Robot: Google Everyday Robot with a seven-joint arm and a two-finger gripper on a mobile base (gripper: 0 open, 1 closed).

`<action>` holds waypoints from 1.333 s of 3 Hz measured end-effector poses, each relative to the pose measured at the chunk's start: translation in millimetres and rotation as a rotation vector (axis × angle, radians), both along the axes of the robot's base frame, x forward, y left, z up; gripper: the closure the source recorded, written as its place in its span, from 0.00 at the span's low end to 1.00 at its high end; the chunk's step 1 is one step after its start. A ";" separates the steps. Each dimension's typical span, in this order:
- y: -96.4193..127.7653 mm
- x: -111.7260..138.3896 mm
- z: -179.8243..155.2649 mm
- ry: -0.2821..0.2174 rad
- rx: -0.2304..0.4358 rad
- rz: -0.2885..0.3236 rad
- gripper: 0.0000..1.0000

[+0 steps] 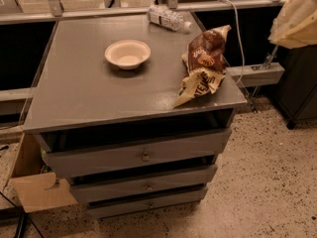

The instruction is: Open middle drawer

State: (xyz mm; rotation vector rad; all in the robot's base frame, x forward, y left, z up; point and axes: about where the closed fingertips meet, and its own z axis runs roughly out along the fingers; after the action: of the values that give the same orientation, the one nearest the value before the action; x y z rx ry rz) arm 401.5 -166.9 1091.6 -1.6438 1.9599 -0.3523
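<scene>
Currently, you will find the pincer (296, 15) at the upper right edge of the view, well apart from the bench (79, 95); you cannot tell whether it is spread or pressed together. Locate the middle drawer (178, 178) in the bench front, between the taller top drawer (99, 158) and the narrower bottom drawer (124, 206). Its knob (148, 186) sits at centre. A bowl (128, 53), a snack bag (203, 63) and a lying bottle (168, 18) rest on top.
</scene>
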 end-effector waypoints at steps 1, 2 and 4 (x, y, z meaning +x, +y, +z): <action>0.0 0.0 0.0 0.000 0.000 0.000 0.42; 0.0 0.0 0.0 0.000 0.000 0.000 0.30; 0.0 0.0 0.0 0.000 0.000 0.000 0.05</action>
State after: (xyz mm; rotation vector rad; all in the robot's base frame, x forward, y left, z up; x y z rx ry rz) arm 401.5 -166.9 1091.6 -1.6438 1.9599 -0.3523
